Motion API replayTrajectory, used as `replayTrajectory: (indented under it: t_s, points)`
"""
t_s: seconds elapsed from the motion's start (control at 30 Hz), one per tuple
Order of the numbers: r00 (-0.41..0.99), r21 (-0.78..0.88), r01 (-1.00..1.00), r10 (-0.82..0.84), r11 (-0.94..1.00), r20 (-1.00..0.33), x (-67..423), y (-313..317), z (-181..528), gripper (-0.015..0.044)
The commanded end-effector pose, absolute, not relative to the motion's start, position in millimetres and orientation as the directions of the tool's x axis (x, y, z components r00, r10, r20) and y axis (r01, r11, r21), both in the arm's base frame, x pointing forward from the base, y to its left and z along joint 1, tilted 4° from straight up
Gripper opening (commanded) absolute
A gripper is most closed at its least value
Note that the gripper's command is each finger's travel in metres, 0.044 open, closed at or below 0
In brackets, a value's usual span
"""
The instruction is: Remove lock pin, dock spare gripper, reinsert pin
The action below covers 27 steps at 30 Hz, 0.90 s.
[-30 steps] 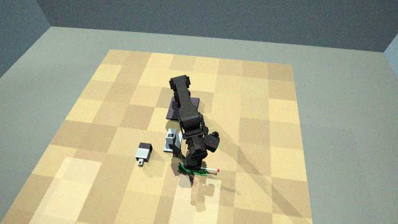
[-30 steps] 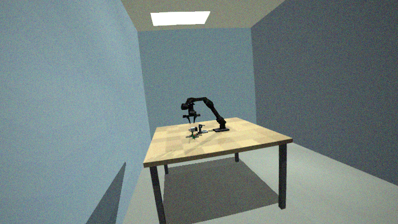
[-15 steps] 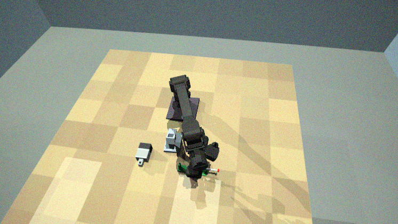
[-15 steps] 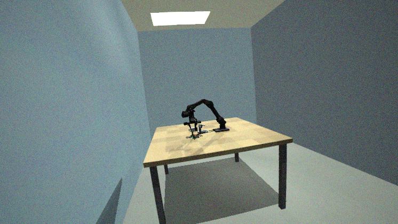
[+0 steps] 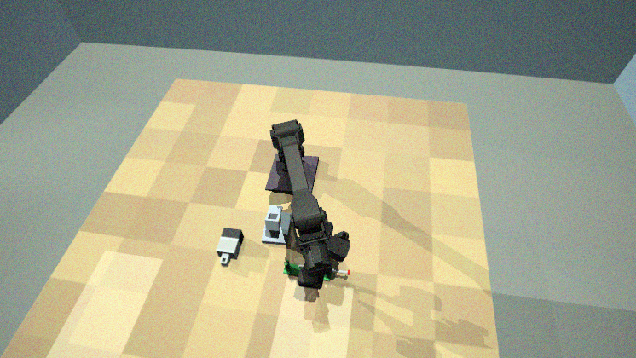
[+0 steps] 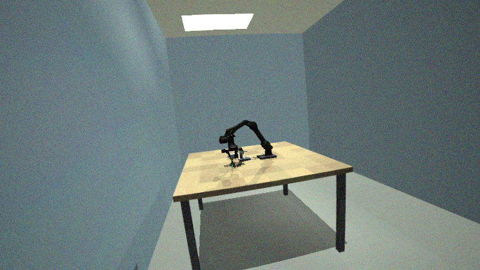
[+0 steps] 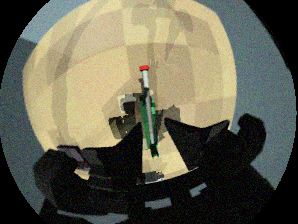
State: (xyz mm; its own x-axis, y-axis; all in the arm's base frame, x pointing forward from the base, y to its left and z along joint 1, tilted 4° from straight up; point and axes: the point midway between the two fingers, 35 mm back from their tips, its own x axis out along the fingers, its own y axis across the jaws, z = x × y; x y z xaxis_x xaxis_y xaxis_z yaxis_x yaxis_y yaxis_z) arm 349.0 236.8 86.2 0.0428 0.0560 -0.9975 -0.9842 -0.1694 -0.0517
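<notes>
The lock pin (image 5: 341,271) (image 7: 149,116), a thin grey rod with a red head, lies along the green holder (image 5: 291,268) (image 7: 153,108); its head sticks out past the holder's right end in the top view. My gripper (image 7: 152,122) is partly open above them, with the pin seen in the gap between the fingertips; nothing looks clamped. In the top view the hand hides the fingertips and the holder's middle. The white-grey mount (image 5: 273,221) stands behind, its square socket open at the top. The spare gripper (image 5: 228,245), dark and white with a small holed spigot, lies left of the mount.
The arm's dark base plate (image 5: 274,181) (image 6: 267,156) is behind the mount. The forearm passes close to the mount's right side in the top view. The wooden table (image 5: 400,147) (image 6: 302,164) carries everything.
</notes>
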Motion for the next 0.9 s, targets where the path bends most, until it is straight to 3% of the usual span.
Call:
replayTrajectory:
  t_s: [0.0, 0.87]
  points:
    - [0.041, -0.049, -0.984, 0.052, -0.172, -0.998, 349, 236, 78, 0.018]
    - [0.041, -0.049, -0.984, 0.052, -0.172, -0.998, 350, 233, 45, 0.018]
